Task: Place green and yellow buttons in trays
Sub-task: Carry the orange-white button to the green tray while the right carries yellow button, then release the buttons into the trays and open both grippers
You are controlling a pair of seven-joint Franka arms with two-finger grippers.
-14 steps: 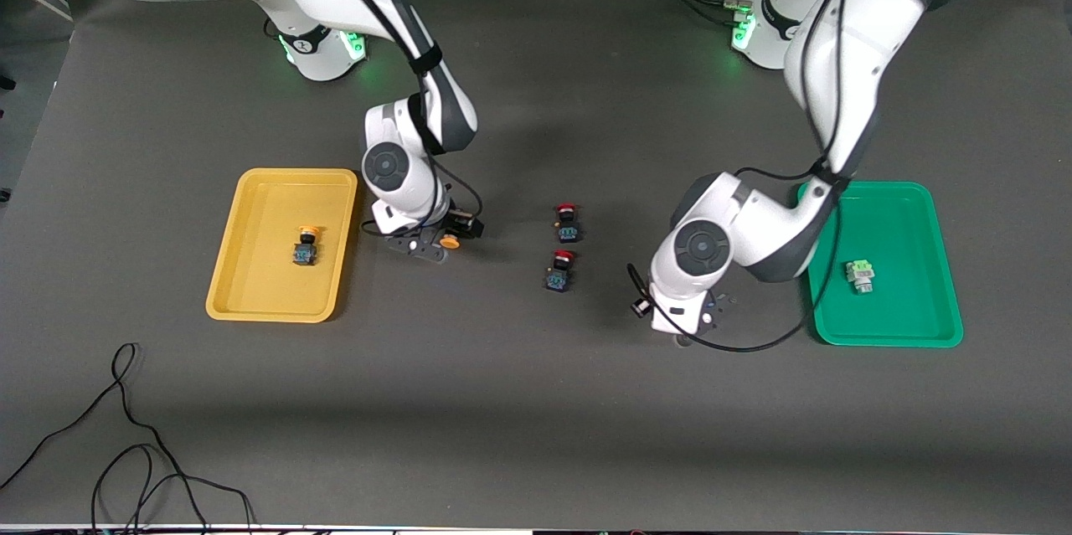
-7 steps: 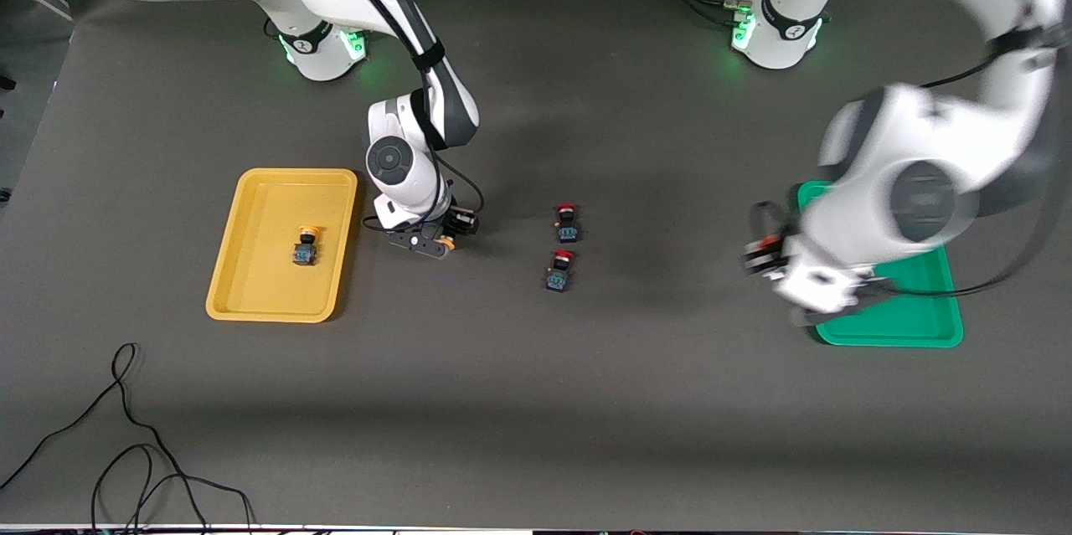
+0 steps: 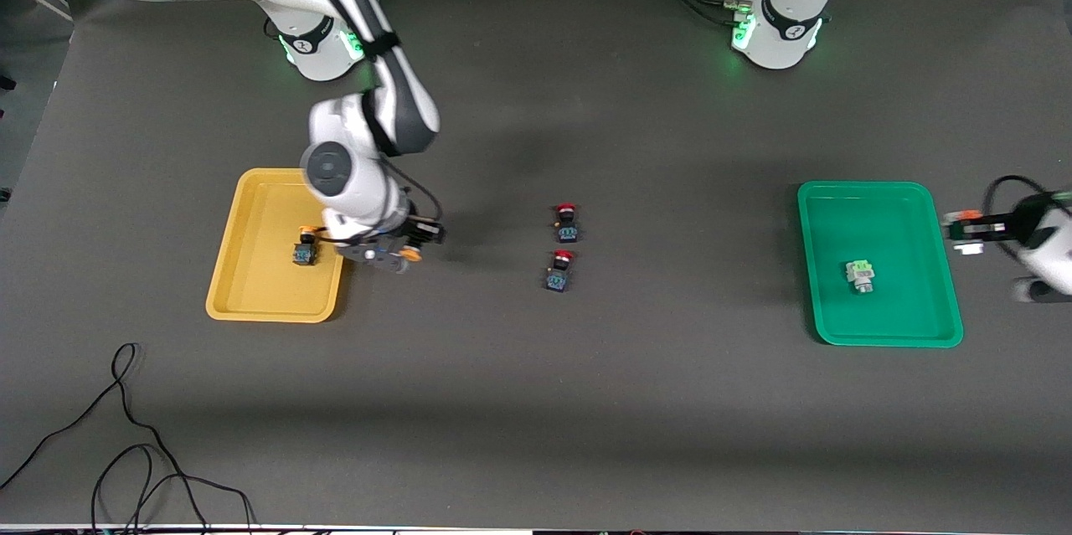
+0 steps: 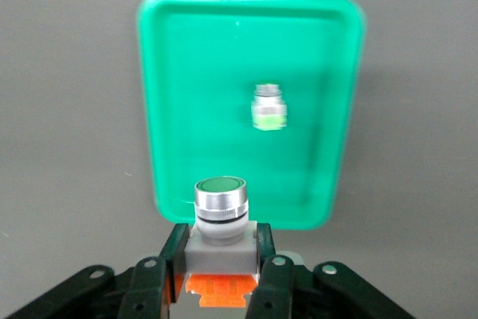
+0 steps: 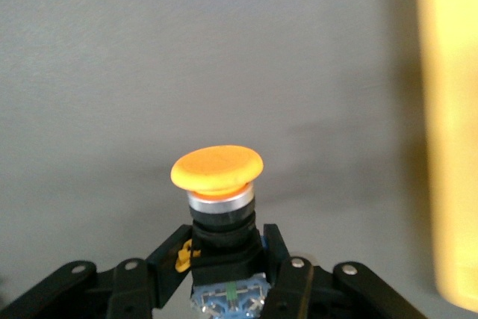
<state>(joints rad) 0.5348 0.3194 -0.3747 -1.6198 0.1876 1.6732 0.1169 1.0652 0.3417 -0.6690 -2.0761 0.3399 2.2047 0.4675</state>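
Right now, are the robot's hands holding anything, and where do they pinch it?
Yes, both. The left gripper pinches a green button by its grey body. The right gripper pinches a yellow button by its black body, below the cap.

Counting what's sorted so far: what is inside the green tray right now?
One green button lies in the green tray; nothing there is covered. The left gripper holds another, not over it.

The left arm (image 3: 1043, 246) is running off the front view's edge, motion-blurred; the right wrist view's edge is cropping the yellow tray (image 5: 448, 132), also blurring.
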